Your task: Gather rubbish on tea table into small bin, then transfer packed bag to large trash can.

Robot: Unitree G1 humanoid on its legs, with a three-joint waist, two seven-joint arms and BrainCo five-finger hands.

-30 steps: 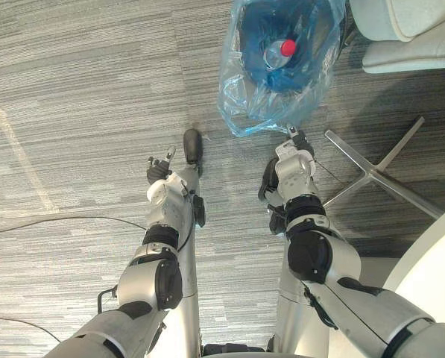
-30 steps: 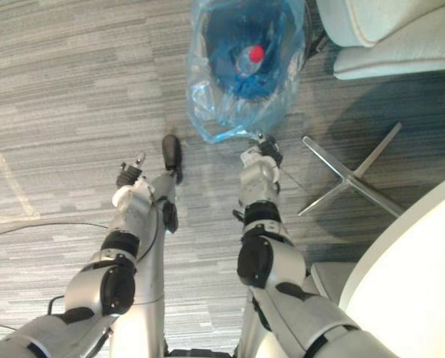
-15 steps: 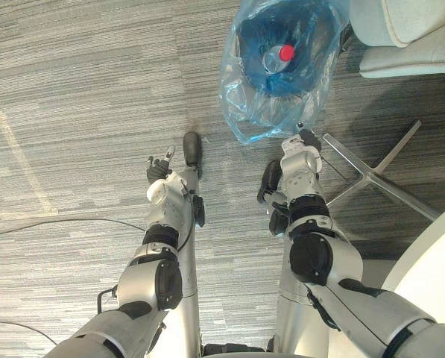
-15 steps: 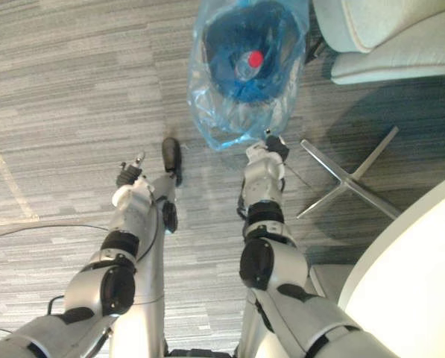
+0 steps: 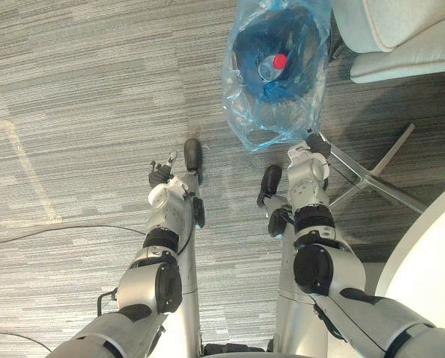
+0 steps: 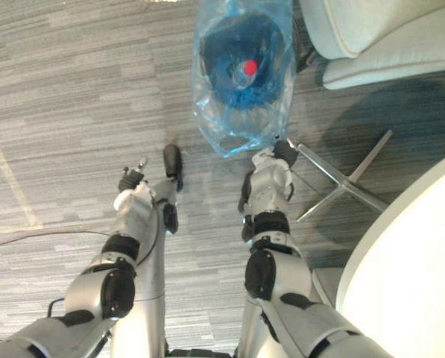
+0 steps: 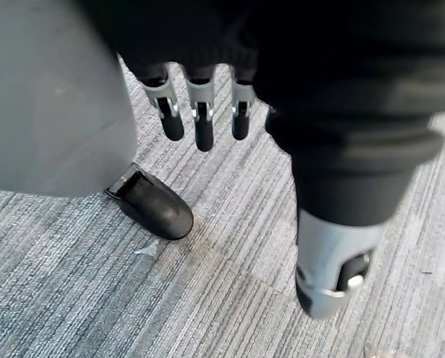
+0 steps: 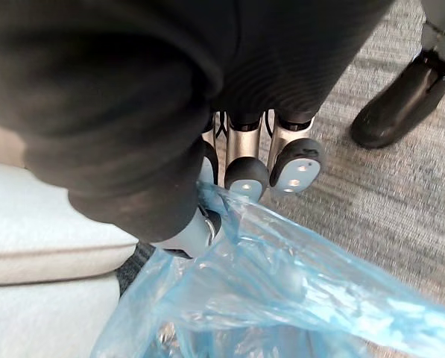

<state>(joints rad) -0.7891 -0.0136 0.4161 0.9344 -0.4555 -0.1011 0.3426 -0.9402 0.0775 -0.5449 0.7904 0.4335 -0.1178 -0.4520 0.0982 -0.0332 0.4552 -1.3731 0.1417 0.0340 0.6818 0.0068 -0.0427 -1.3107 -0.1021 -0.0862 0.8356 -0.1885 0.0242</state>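
Rubbish bag (image 5: 278, 67), blue and see-through, hangs in front of you from your right hand (image 8: 244, 160). A bottle (image 5: 270, 68) with a red cap lies inside on a dark blue mass. That hand's fingers are curled and pinch just one edge of the thin film against the thumb. Your left hand (image 7: 200, 119) hangs idle at your side, fingers relaxed and straight, holding nothing.

The weak point is that grip. You have a small fold of slick plastic carrying the whole load, so a jolt or a swing could pull the film out of the pinch or stretch and tear it. The bag's mouth gapes wide, and if it tips the bottle could roll out. The table legs (image 5: 371, 175), bare metal spokes, sit just beside your right hand and the bag's lower corner; brushing past them could snag or rip the film. I cannot tell whether the bag's bottom rests on the floor or hangs free.

Underfoot you have grey striped carpet (image 5: 73, 112), with a pale line (image 5: 21, 171) marked on it well to your left. A pale cushioned seat (image 5: 401, 37) stands beside the bag, and a white table (image 5: 431, 268) curves in at your right.
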